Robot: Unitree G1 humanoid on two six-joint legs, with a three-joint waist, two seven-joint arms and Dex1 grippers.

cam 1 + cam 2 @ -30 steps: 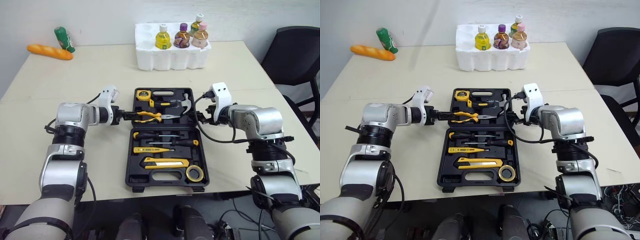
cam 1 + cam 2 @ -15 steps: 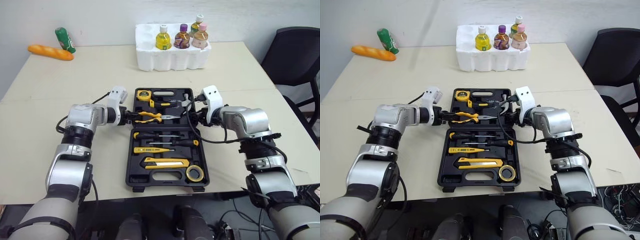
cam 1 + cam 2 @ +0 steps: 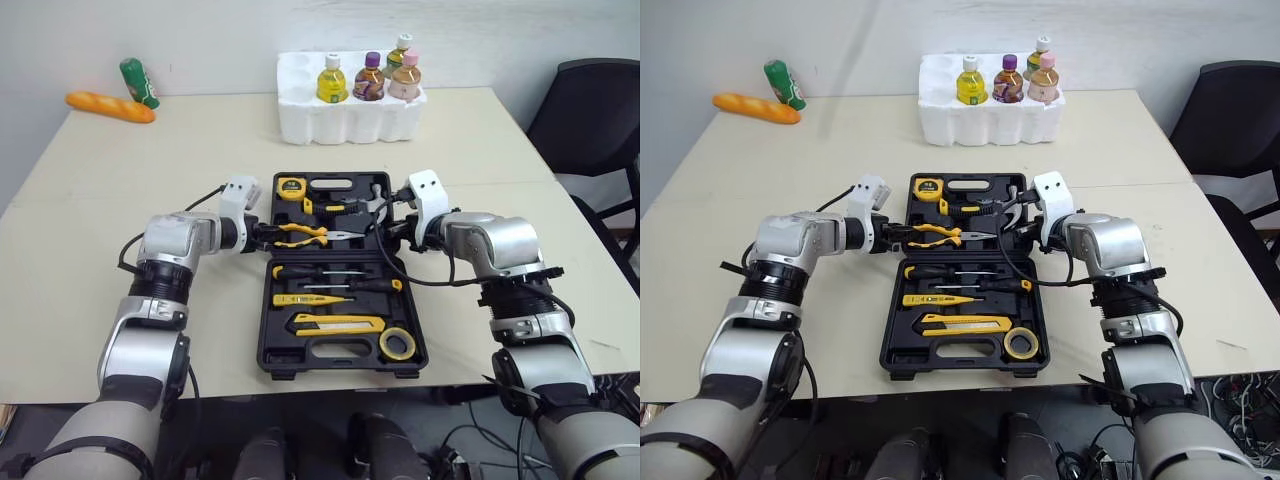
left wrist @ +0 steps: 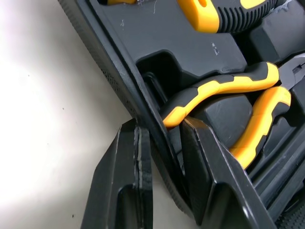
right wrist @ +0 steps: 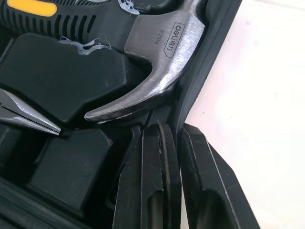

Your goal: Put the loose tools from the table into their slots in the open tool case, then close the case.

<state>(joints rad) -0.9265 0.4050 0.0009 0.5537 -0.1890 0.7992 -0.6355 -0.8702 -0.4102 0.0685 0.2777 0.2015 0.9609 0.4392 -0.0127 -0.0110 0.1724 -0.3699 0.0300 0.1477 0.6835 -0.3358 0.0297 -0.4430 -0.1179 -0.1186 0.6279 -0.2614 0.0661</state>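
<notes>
Tool case point(image 3: 340, 372): lying open on the table point(image 3: 200, 140), every slot looking filled, so you are likely starting the closing
Left gripper point(image 3: 262, 237): clamping the case's left wall on its far half, one finger inside by the pliers point(image 4: 228, 90)
Right gripper point(image 3: 398, 235): pinching the case's right wall beside the hammer point(image 5: 162, 57)
Handling: you are lifting a stiff plastic shell, probably heavy with steel tools; the thin, smooth wall may slip
Hold: you are gripping both side walls, a sound choice for folding evenly
</notes>
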